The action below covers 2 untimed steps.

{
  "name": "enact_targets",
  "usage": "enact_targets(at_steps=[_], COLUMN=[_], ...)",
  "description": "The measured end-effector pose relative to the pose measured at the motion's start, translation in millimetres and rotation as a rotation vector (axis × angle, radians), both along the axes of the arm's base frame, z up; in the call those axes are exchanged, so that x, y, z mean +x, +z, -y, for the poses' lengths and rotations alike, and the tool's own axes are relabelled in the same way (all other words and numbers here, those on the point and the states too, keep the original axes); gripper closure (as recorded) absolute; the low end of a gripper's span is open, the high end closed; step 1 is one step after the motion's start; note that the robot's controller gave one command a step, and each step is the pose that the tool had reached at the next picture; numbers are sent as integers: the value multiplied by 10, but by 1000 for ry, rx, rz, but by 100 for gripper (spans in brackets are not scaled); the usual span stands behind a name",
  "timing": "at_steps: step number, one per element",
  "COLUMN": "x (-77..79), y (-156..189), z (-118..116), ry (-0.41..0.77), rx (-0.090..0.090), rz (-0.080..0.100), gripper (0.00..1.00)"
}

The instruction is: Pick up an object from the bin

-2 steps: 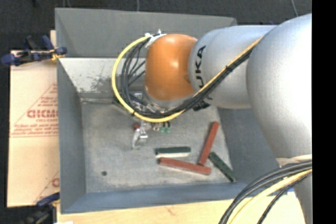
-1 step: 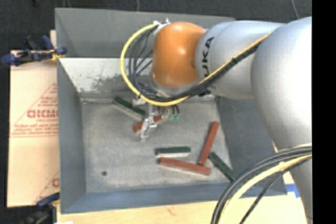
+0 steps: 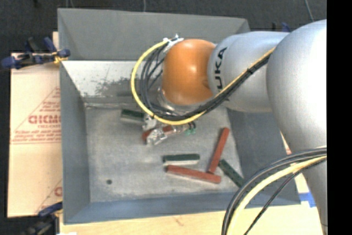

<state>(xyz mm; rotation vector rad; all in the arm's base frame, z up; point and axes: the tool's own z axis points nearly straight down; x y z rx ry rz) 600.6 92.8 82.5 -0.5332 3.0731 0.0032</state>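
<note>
The gripper [image 3: 158, 135], open or closed state indeterminable, was positioned with a small red piece [image 3: 147, 137] just beside it and a dark green stick [image 3: 132, 114] near it.

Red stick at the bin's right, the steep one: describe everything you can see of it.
The steep red stick is a slim, straight, matte brick-red bar. It lies on the floor of the bin, right of the gripper and apart from it, slanting from upper right to lower left. Its lower end meets a second red stick, forming a V. A dark green stick lies close by.
</note>
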Motion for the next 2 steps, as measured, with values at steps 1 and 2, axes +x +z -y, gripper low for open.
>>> enact_targets(at_steps=[1, 2], x=[0, -89], y=[0, 1528], z=[1, 57], ry=[-1, -20], rx=[0, -5], rz=[0, -13], gripper=[100, 100])
